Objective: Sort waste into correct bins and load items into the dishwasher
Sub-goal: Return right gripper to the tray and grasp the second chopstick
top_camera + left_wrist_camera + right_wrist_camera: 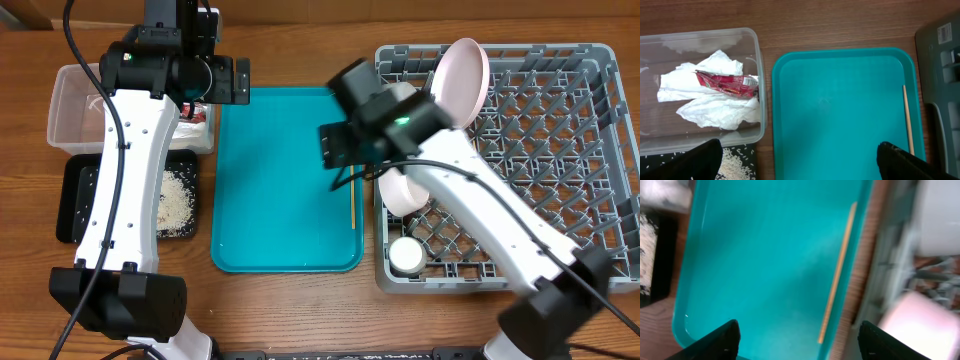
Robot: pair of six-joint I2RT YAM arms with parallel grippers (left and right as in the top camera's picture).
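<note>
A wooden chopstick (353,203) lies along the right edge of the teal tray (280,220); it also shows in the left wrist view (908,119) and the right wrist view (838,275). The clear tub (75,105) holds white napkins (715,107) and a red wrapper (726,83). The black tray (75,205) holds rice (177,203). The grey dish rack (560,150) holds a pale bowl (460,80), a white bowl (402,192) and a small cup (406,255). My left gripper (222,80) is open and empty above the tub's right end. My right gripper (335,145) is open and empty above the teal tray's right side, over the chopstick.
The teal tray sits between the bins on the left and the rack on the right. Bare wooden table (300,310) runs along the front. The right arm reaches across the rack's left half.
</note>
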